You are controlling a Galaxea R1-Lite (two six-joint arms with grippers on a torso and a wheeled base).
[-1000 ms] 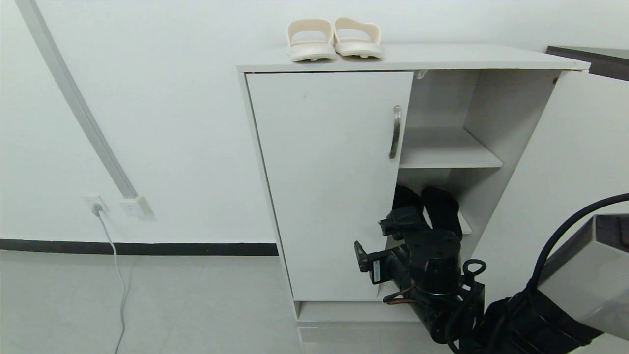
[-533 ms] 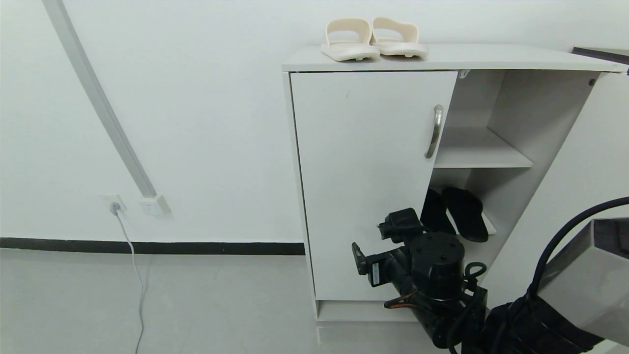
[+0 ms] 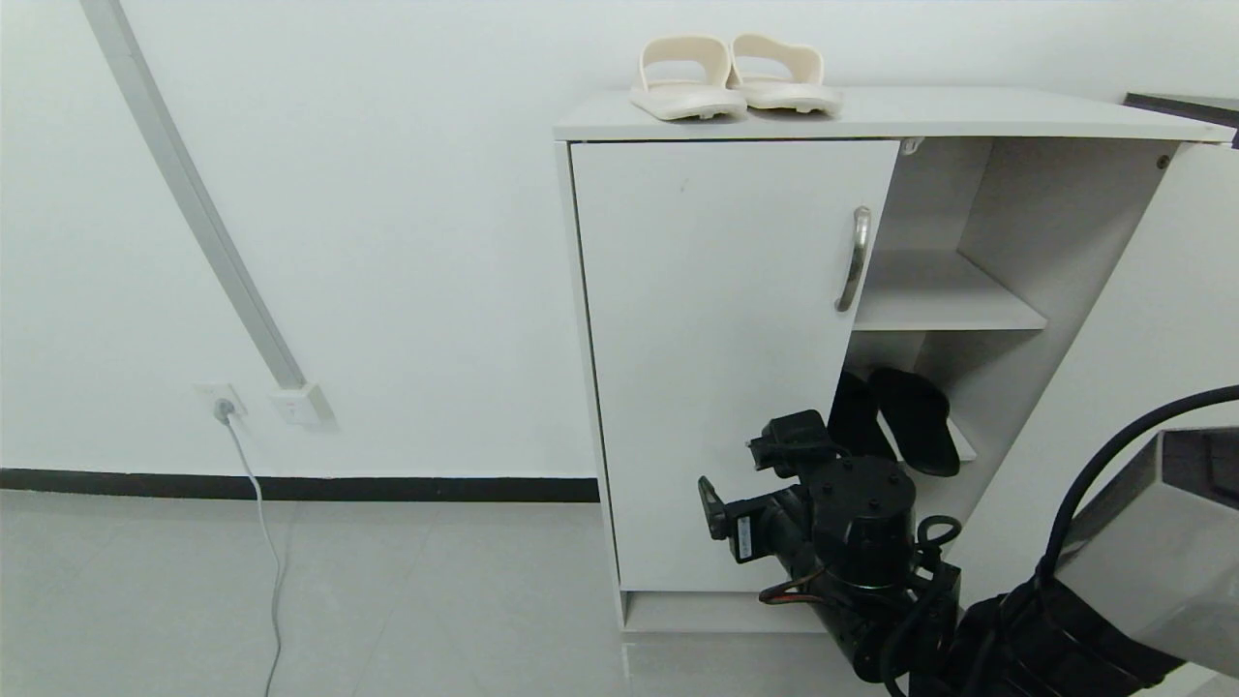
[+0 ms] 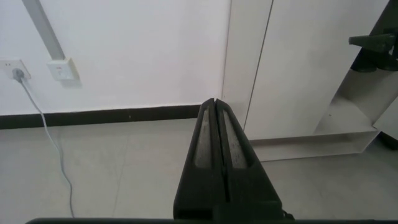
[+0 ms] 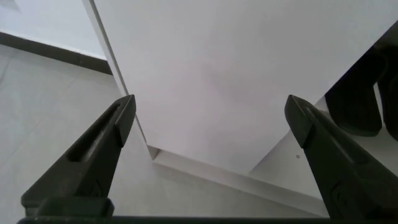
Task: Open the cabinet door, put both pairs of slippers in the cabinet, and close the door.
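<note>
Black pair stowed, cream pair on top of the half-open cabinet.

The head view shows the white two-door wooden cabinet (image 3: pixel 968 114) with its right-hand door (image 3: pixel 1152 329) swung open and the other door (image 3: pixel 716 368), with a curved metal handle (image 3: pixel 852 258), shut. The pair of cream open-toe slippers (image 3: pixel 689 87) sits on the cabinet top, and the pair of black slippers (image 3: pixel 905 421) lies on the lower shelf, under a bare upper shelf (image 3: pixel 944 300). The right wrist view shows the right gripper (image 5: pixel 210 106) with its fingers spread wide, facing the shut door's lower corner (image 5: pixel 236 74), a black slipper (image 5: pixel 354 106) beyond it. The left wrist view shows the left gripper (image 4: pixel 214 107) with its fingers pressed together, low over the grey floor, a plugged wall socket (image 4: pixel 15 73) off to the side.
</note>
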